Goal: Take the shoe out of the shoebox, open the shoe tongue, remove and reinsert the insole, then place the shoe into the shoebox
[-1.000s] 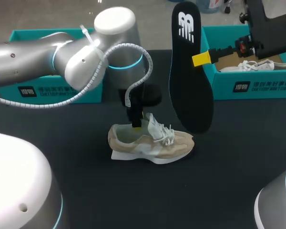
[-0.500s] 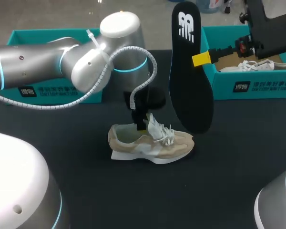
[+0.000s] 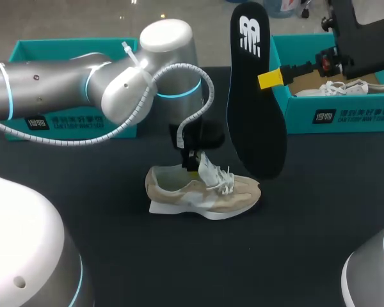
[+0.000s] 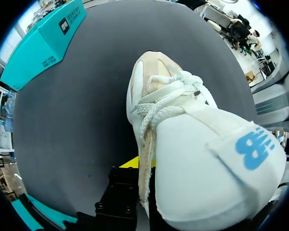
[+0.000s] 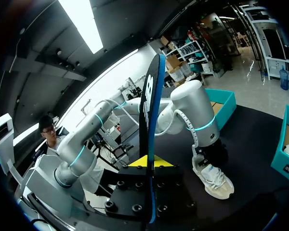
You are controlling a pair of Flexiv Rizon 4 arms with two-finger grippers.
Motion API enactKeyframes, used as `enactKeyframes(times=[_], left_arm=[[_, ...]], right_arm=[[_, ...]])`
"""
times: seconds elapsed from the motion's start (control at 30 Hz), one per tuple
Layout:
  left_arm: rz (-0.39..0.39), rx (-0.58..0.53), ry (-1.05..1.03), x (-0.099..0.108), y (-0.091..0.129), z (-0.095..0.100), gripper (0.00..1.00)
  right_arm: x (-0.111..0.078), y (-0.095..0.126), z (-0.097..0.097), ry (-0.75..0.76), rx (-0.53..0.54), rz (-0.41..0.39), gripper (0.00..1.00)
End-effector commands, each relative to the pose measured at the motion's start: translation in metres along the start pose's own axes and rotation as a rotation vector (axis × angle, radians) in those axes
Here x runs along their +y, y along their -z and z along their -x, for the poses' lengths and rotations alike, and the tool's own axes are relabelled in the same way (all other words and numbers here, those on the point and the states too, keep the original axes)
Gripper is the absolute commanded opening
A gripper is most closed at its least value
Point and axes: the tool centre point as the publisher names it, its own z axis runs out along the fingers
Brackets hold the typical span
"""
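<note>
Left arm has swung further toward the tabletop's (image 3: 115,243) middle. Left gripper (image 3: 191,163) sits at the raised tongue (image 4: 207,159); whether it is clamped, I cannot tell. Shoe (image 3: 201,192) unmoved, mid-tabletop. Right gripper (image 3: 270,78) still pinches the insole (image 3: 256,102) upright. Reinsertion likely next.
</note>
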Motion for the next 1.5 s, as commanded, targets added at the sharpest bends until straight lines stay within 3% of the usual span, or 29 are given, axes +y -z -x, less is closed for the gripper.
enactKeyframes(times=[0.03, 0.73, 0.83, 1.0, 1.23, 1.5], left_arm=[[0.0, 0.004, 0.004, 0.0, -0.001, -0.001, 0.0], [0.0, 0.004, 0.004, 0.0, -0.001, -0.001, 0.0], [0.07, 0.056, -0.132, -0.005, 0.013, 0.003, 0.0], [0.091, 0.223, -0.457, -0.018, 0.037, 0.004, 0.0], [0.149, 0.391, -0.697, -0.018, 0.068, 0.0, 0.0], [0.102, 0.538, -1.106, -0.015, 0.073, 0.0, 0.0]], right_arm=[[0.002, -0.002, 0.001, -0.002, -0.001, -0.004, 0.0], [0.002, -0.002, 0.001, -0.002, -0.001, -0.004, 0.0], [0.002, -0.002, 0.001, -0.002, -0.001, -0.004, 0.0], [0.002, -0.002, 0.001, -0.002, -0.001, -0.004, 0.0], [0.002, -0.002, 0.001, -0.002, -0.001, -0.004, 0.0], [0.002, -0.002, 0.001, -0.002, -0.001, -0.004, 0.0]])
